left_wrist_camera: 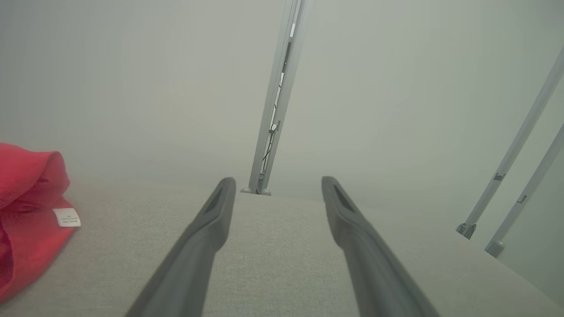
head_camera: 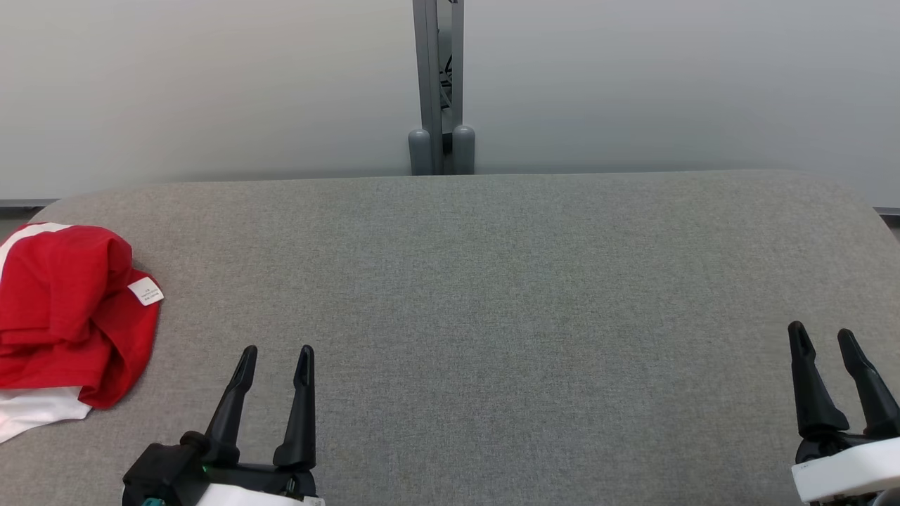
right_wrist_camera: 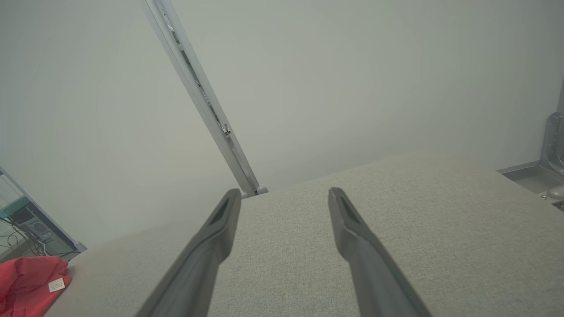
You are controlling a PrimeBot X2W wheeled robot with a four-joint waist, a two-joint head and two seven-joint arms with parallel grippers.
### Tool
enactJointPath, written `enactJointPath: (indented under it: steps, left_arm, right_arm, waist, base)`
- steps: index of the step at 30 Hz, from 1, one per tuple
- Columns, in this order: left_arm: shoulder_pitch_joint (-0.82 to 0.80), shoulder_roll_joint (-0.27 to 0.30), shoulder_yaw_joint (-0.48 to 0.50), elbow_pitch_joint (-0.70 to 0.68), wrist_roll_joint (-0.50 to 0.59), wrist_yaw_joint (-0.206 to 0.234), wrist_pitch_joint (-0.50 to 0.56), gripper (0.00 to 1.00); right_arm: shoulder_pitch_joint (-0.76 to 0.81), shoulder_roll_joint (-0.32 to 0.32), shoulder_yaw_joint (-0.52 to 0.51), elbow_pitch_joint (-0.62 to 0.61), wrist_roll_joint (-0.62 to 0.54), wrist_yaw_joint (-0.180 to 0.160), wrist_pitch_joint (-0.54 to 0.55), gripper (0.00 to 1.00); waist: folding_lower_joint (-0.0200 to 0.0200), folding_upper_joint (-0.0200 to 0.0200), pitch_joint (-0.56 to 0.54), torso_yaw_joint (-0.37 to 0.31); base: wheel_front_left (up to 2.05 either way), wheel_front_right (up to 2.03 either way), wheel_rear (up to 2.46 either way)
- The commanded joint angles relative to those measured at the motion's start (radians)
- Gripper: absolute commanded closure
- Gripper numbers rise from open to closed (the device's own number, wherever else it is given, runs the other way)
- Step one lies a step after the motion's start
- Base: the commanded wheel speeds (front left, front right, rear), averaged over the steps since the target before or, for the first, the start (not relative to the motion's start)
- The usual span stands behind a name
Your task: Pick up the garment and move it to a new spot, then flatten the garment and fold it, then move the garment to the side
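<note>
Left gripper (head_camera: 278, 351): the two dark fingers stand wide apart with nothing between them. They hang over the grey fabric-covered table (head_camera: 492, 281), pointing toward its far edge. No contact with any object.

Right gripper (head_camera: 820, 330): also spread wide and empty, near the table's right end, fingers pointing the same way. In the right wrist view, bare grey fabric shows between and beyond the fingers.

Garment (head_camera: 67, 302): a crumpled red piece with white parts lies on the table to the outer left of the left gripper. It runs from beside the fingers to somewhat ahead of the fingertips. It is near that gripper but apart from it, with a strip of bare fabric between. It is well apart from the right gripper, across almost the whole table. The heap is bunched, with folds lying over one another. A white band shows at its near end and another at its far end. A small white label (head_camera: 145, 290) sits on the side of the heap that faces the left gripper; its print is too small to read.

Ahead of both grippers the table ends in a rounded far edge. Just behind that edge, between the two grippers' lines, a grey upright post (head_camera: 437, 84) stands against a pale wall (head_camera: 668, 84).
</note>
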Motion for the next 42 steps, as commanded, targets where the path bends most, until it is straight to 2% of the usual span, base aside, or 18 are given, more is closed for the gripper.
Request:
enactJointPath:
  steps: [1, 20, 32, 42]
  left_arm:
    - [-0.032, 0.007, 0.008, 0.011, 0.031, 0.011, 0.002, 0.00]
    - [-0.121, 0.019, 0.041, 0.137, 0.170, 0.047, 0.039, 0.00]
    - [-0.165, 0.021, 0.047, 0.208, 0.237, 0.052, 0.077, 0.00]
    - [-0.187, 0.004, 0.075, 0.254, 0.256, 0.079, 0.114, 0.00]
  right_arm:
    - [-0.023, -0.014, 0.010, 0.002, -0.039, 0.005, -0.019, 0.00]
    - [-0.054, 0.003, 0.074, 0.092, -0.245, 0.005, -0.125, 0.00]
    - [-0.074, 0.019, 0.091, 0.197, -0.317, 0.006, -0.187, 0.00]
    - [-0.105, 0.024, 0.114, 0.247, -0.374, 0.006, -0.228, 0.00]
  waist:
    - [0.0000, -0.0001, -0.001, 0.000]
    - [0.0000, -0.0001, -0.007, 0.003]
    - [0.0000, -0.0001, -0.010, 0.004]
    - [0.0000, -0.0001, -0.007, -0.002]
  base:
    - [0.00, 0.00, 0.00]
    - [0.00, 0.00, 0.00]
    - [0.00, 0.00, 0.00]
    - [0.00, 0.00, 0.00]
